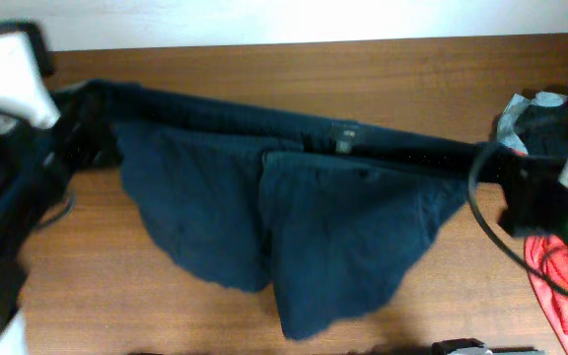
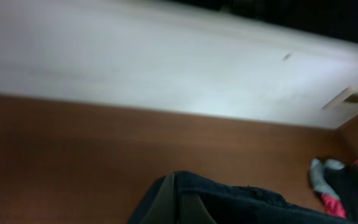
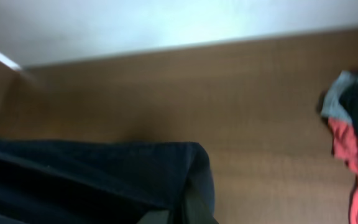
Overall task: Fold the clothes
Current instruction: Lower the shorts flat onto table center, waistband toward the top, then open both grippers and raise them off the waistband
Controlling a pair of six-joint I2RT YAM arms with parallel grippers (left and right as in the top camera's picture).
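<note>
A pair of dark navy shorts [image 1: 294, 227] is seen stretched across the middle of the wooden table [image 1: 264, 64]. It is held by its waistband [image 1: 264, 123], which is drawn into a long, nearly straight line sloping slightly down from left to right. The two wide legs are spread below the waistband toward the near edge, and the leg nearer the right gripper reaches further. Whether their hems rest on the wood cannot be told from above.

The left gripper [image 1: 95, 123] is clamped on the left end of the waistband and the right gripper [image 1: 493, 166] on the right end, so the cloth is pulled taut between them. In the left wrist view a dark finger [image 2: 166, 200] is pressed against the edge of the navy cloth [image 2: 247, 202], with bare wood beyond it. In the right wrist view the same cloth [image 3: 92, 174] is gathered at a finger [image 3: 194, 208] at the bottom of the frame.

A heap of clothes [image 1: 545, 118] in dark, grey and red is piled at the right edge of the table, just beside the right gripper and apart from the legs of the shorts. A black cable [image 1: 476, 202] is looped by the right arm. A white wall [image 2: 166, 62] is seen behind the table
</note>
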